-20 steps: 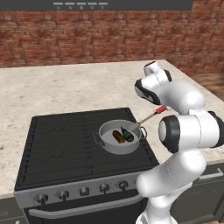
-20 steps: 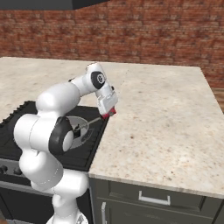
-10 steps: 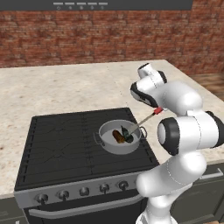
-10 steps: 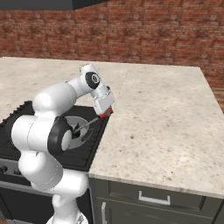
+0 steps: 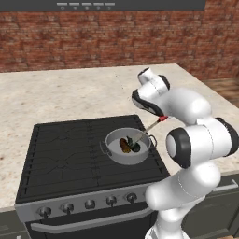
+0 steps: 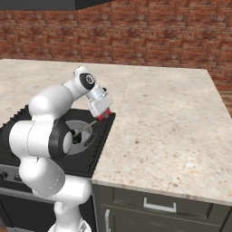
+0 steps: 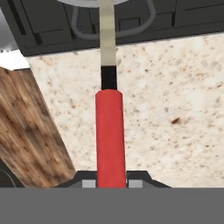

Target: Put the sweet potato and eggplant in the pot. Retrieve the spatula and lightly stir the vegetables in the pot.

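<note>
Searching every surface for brands, labels or writing: none readable anywhere. Sitting on the black gas stove [image 5: 70, 149], toward its right side: shallow round grey metal pot [image 5: 127, 146] with two small loop handles. Lying inside that pot, side by side and touching: small oblong orange-brown sweet potato [image 5: 124, 145] on the left, very dark purple-black eggplant [image 5: 135, 147] on the right. Slanting down into the pot over its right rim: slim spatula [image 5: 150, 126] with short red handle and thin pale shaft (blade end lost among the vegetables, too small to make out). Pinching the red handle up and to the right of the pot: two-finger gripper [image 5: 162, 118], seen closed on it beside the stove's right edge [image 6: 103, 116]. Speckled beige stone counter [image 6: 167, 118] right of the stove.
</note>
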Available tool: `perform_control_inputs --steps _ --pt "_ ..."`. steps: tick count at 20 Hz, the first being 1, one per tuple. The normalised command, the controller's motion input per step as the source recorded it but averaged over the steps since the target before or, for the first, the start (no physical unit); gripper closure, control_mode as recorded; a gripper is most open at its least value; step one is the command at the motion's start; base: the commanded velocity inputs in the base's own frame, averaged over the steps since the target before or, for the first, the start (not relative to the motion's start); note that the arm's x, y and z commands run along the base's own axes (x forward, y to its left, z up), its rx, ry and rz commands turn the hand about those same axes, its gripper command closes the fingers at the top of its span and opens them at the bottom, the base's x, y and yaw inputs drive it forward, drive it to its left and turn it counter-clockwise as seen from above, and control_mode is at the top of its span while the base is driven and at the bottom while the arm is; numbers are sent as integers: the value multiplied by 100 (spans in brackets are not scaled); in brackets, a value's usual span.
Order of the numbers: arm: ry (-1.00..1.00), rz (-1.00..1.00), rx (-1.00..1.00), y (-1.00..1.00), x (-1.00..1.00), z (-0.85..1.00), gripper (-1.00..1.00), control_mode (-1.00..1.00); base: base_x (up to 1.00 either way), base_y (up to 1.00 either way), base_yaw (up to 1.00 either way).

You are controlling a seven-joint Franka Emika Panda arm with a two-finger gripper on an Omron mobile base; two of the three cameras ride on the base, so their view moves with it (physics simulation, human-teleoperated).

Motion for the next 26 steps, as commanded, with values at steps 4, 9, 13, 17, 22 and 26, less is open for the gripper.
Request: perform_control_inputs --steps 4,9,13,17,22,26 --pt "0 2 -4 35 -1 4 100 -100 0 0 0" --pt "0 1 0 10 -1 28 100 -100 0 0 0" --pt "0 2 0 6 -10 14 100 -100 0 0 0" --pt "0 3 -2 33 -4 -4 100 -100 0 0 0" --pt "0 0 -4 2 0 -13 100 -100 0 0 0" --pt "0 0 0 -34 0 0 100 -100 0 0 0"
